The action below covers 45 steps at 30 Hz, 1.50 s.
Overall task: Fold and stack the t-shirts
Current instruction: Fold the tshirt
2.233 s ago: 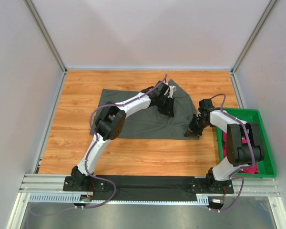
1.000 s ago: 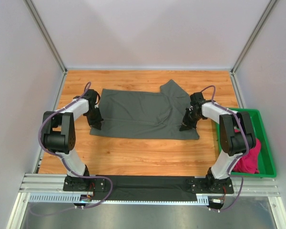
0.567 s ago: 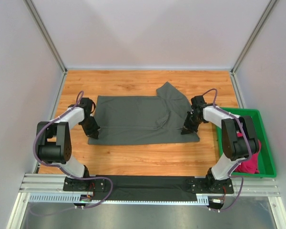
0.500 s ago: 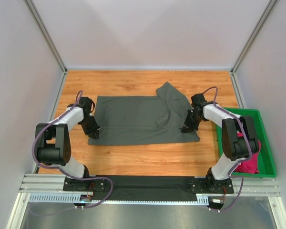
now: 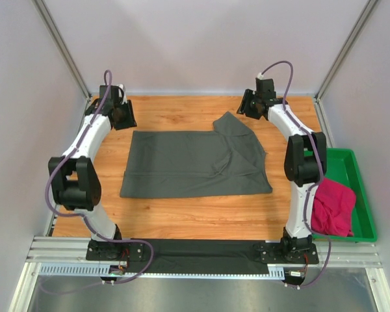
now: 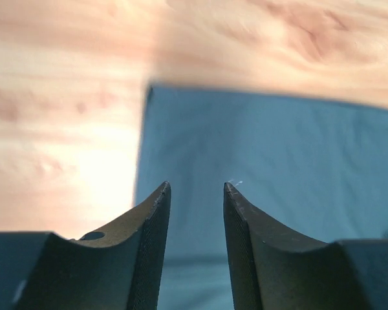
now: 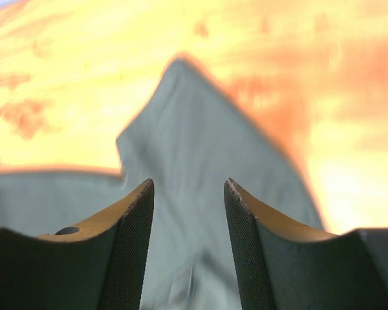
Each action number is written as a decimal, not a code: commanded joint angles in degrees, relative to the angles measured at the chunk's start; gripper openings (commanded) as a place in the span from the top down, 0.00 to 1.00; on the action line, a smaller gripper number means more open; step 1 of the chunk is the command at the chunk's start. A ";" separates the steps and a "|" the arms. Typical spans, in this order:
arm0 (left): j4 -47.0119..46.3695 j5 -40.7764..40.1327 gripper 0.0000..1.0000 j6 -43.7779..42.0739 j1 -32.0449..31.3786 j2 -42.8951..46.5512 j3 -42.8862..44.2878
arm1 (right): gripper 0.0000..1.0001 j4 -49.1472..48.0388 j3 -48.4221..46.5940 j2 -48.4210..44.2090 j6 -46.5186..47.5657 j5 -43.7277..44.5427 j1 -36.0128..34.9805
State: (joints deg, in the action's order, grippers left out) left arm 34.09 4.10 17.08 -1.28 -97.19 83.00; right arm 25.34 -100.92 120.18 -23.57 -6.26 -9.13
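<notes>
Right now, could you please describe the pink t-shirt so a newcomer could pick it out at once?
Start at the wooden table; a green tray sits along its right edge. The pink t-shirt lies crumpled in the tray's near end. It is the only bright magenta cloth, whereas the grey t-shirt lies flat on the wood.

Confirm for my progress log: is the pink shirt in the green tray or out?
In: the pink t-shirt lies crumpled inside the green tray.
</notes>
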 commanded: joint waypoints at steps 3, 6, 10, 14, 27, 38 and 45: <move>-3.49 -6.38 0.54 -12.67 0.75 -13.26 8.57 | 0.50 -2.49 -10.42 9.18 7.04 -1.03 0.51; -4.91 -4.81 0.53 -15.84 0.93 -19.06 11.56 | 0.51 -1.53 -14.03 12.97 10.12 -1.64 1.12; -4.99 -0.95 0.54 -16.20 3.38 -24.36 16.22 | 0.52 2.50 -19.39 18.14 13.82 -2.62 1.83; -6.58 1.26 0.53 -16.29 3.65 -26.82 16.93 | 0.52 7.43 -27.40 23.51 11.27 -6.83 3.94; -4.90 5.39 0.53 -10.40 3.83 -27.44 17.99 | 0.57 17.99 -28.19 25.36 5.12 -11.57 3.94; -3.59 3.81 0.53 -11.98 3.83 -27.44 17.98 | 0.71 22.20 -26.52 25.28 8.53 -9.83 3.85; -2.09 1.09 0.53 -12.51 4.00 -27.62 18.86 | 0.76 22.73 -25.20 24.93 9.77 -8.94 3.94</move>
State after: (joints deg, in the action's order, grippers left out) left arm 31.51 7.03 5.63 2.50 -127.33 100.53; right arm 43.18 -128.40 145.40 -15.94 -18.04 -4.84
